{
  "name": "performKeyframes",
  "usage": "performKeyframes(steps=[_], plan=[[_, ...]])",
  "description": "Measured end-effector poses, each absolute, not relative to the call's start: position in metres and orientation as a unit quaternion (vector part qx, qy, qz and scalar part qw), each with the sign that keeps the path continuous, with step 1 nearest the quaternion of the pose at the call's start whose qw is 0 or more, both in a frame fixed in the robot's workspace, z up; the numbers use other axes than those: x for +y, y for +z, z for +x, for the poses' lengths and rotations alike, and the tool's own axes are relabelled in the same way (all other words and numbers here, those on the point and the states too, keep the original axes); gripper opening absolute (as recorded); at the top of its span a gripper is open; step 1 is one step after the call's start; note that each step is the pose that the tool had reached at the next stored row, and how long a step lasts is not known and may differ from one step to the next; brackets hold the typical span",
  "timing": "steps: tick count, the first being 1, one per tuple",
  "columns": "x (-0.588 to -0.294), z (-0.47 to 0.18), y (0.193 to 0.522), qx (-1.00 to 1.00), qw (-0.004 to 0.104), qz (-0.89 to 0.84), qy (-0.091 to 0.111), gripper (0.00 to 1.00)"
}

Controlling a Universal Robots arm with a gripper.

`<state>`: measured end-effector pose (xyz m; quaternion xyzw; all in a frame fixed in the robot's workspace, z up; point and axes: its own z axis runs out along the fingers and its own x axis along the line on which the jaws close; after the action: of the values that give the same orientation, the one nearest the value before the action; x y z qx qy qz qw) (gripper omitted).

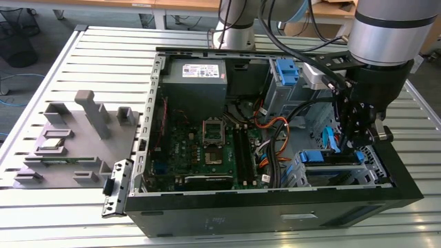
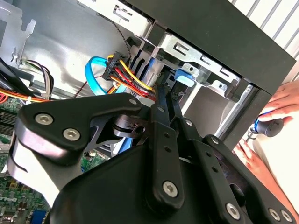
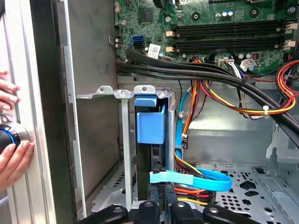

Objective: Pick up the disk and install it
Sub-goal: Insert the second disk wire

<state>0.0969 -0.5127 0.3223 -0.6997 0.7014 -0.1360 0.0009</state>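
Observation:
The disk [image 3: 150,126] stands on edge in the metal drive cage [image 3: 122,140] at the front corner of the open computer case [image 1: 276,206]. It shows as a bright blue bracket with a dark slab below it. In the exterior view the blue bracket [image 1: 319,156] lies in the cage at the exterior view's right. My gripper [image 1: 344,149] reaches down into the case just above that cage. In the second wrist view its thin fingers [image 2: 159,107] run close together toward the blue bracket [image 2: 183,77], and the gripper [image 2: 164,91] looks shut. Whether it pinches the disk is hidden.
A person's hand [image 3: 11,154] is just beyond the table's edge and grips a blue-black tool [image 2: 266,126]. A blue flat cable [image 3: 191,177] and coloured power wires [image 3: 233,98] crowd the cage. The motherboard [image 1: 206,150], power-supply box [image 1: 196,77] and a bare blue bracket [image 1: 286,70] lie farther in.

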Motion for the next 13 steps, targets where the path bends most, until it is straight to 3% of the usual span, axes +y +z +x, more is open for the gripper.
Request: performKeyframes(steps=[12, 13], plan=[[-0.5127, 0.0970, 0.3217, 0.701, 0.001, -0.700, -0.136, 0.18], [-0.5127, 0.0970, 0.3219, 0.701, 0.001, -0.700, -0.136, 0.24]])
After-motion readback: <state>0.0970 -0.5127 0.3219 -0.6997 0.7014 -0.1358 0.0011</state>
